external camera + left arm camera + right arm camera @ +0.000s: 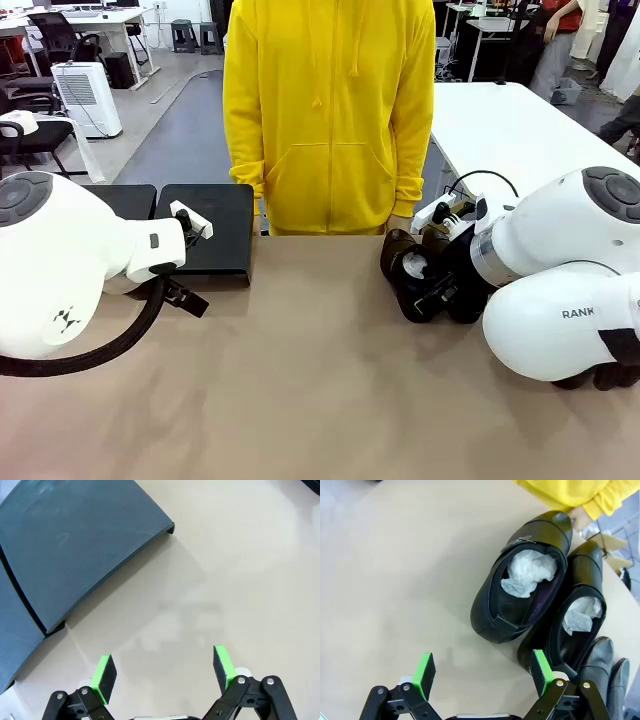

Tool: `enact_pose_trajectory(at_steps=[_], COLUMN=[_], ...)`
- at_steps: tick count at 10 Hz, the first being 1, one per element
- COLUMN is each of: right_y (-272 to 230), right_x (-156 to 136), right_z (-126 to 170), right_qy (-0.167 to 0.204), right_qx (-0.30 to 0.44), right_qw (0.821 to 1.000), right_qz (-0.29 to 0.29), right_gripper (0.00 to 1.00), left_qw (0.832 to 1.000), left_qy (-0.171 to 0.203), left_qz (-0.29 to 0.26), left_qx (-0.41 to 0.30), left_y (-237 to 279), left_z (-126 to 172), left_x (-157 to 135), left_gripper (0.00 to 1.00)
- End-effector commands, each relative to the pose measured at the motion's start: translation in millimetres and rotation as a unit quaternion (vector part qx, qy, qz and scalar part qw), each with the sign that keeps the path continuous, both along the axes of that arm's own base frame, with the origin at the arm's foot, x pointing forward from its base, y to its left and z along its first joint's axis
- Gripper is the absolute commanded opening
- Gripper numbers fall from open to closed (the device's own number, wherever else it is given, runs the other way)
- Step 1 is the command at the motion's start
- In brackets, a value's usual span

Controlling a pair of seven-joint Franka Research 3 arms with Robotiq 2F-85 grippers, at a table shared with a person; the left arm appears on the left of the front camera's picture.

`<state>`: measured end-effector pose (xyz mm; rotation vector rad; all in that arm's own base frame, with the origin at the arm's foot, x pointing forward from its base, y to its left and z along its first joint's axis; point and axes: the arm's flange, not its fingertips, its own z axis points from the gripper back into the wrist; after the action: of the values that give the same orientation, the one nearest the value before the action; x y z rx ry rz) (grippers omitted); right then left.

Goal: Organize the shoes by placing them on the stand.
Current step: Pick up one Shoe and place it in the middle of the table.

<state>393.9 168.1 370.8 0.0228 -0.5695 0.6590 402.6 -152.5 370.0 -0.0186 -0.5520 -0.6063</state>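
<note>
Far right, shoes (540,535) toes toward person (330,110)

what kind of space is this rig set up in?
Probably an open-plan lab or office: a white desk and black office chairs behind the person, plus a white floor-standing air unit on the grey floor.

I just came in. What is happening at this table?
Black shoes lie together on the table at the robot's right, and none sits on the visible part of the low black stand. The right end effector hovers open by the shoes, holding nothing. The left end effector is open and empty beside the stand. A person in yellow stands at the far side.
</note>
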Motion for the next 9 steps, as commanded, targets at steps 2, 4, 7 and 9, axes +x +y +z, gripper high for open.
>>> enact_pose_trajectory(at_steps=[2, 4, 7, 9], right_y=[0.0, 0.0, 0.0, 0.0], right_x=[0.0, 0.0, 0.0, 0.0], right_z=[0.0, 0.0, 0.0, 0.0], right_qy=[0.0, 0.0, 0.0, 0.0], right_qx=[0.0, 0.0, 0.0, 0.0], right_qw=[1.0, 1.0, 1.0, 1.0], right_qz=[0.0, 0.0, 0.0, 0.0], right_gripper=[1.0, 1.0, 1.0, 1.0], left_qw=[1.0, 1.0, 1.0, 1.0], left_qy=[0.0, 0.0, 0.0, 0.0], left_qz=[0.0, 0.0, 0.0, 0.0], left_qx=[0.0, 0.0, 0.0, 0.0], left_y=[0.0, 0.0, 0.0, 0.0], left_z=[0.1, 0.1, 0.1, 0.1], left_x=[-0.1, -0.1, -0.1, -0.1], left_gripper=[1.0, 1.0, 1.0, 1.0])
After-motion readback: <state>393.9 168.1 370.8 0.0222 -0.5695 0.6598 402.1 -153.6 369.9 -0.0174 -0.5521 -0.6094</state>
